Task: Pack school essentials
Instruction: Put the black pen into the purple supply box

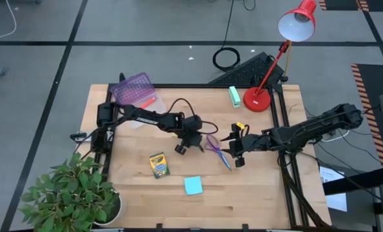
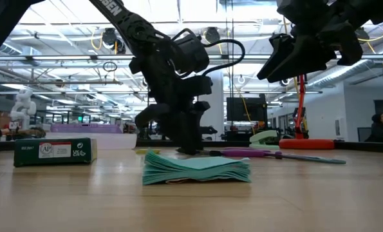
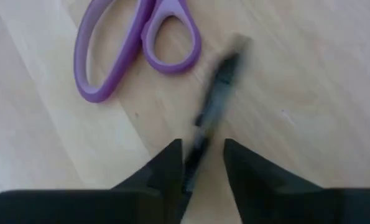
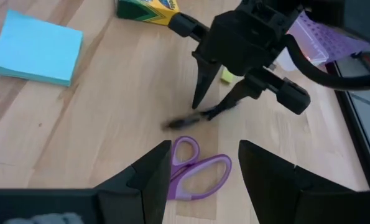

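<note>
Wooden table, with a purple mesh basket at the far left corner and a pink pen at its edge.

Left gripper down at mid-table, fingers parted and straddling the black pen, which lies flat on the wood; not clenched on it. Right gripper lifted off the table, partly open and empty, hovering over the purple-handled scissors just beside the pen.

Yellow-green crayon box and light-blue sticky-note pad lying nearer the front edge, well apart from the basket and not yet packed. Tiny yellow eraser just behind the left gripper.

Likely step: closing on the pen. Risks from here:
- Pinching a thin, round pen lying flat, so easily rolled or squirted out sideways.
- Scraping fingertips on the wood if too low.
- Gripping near one end, tilting the pen once raised.
- Nudging the scissors, or crowding the right arm, given both grippers so near.
</note>
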Robot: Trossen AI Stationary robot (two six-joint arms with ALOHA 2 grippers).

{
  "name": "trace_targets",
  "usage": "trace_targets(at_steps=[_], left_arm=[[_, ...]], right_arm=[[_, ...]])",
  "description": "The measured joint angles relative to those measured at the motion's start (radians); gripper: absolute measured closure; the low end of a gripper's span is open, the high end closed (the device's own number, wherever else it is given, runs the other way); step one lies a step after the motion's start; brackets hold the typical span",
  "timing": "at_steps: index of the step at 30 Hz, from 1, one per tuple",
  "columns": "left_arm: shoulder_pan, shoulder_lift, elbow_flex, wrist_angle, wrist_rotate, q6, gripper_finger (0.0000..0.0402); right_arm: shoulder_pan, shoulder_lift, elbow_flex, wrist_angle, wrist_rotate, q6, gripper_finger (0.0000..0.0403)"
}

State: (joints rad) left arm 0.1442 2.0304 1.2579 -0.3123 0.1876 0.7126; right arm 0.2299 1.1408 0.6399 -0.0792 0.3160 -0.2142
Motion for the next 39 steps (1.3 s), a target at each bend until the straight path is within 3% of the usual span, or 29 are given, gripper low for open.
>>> trace_targets(at_steps=[6,10,28,39], left_arm=[[0.006,0.003,-0.001,0.007,0.0,-0.049,0.0355],[0.006,0.003,-0.001,0.012,-0.004,-0.075,0.0381],[-0.01,-0.03,-0.007,-0.013,-0.007,-0.158,0.0375],[-0.023,-0.128,-0.006,-0.061,-0.019,-0.279,0.0375]], right_arm=[[0.0,0.0,0.0,-0.004,-0.003,0.0,0.0222],[0.0,0.0,0.0,-0.006,-0.003,0.0,0.0222],[0.001,0.0,-0.001,-0.007,-0.004,0.003,0.0222],[0.001,0.0,-0.001,-0.004,-0.003,0.003,0.0222]])
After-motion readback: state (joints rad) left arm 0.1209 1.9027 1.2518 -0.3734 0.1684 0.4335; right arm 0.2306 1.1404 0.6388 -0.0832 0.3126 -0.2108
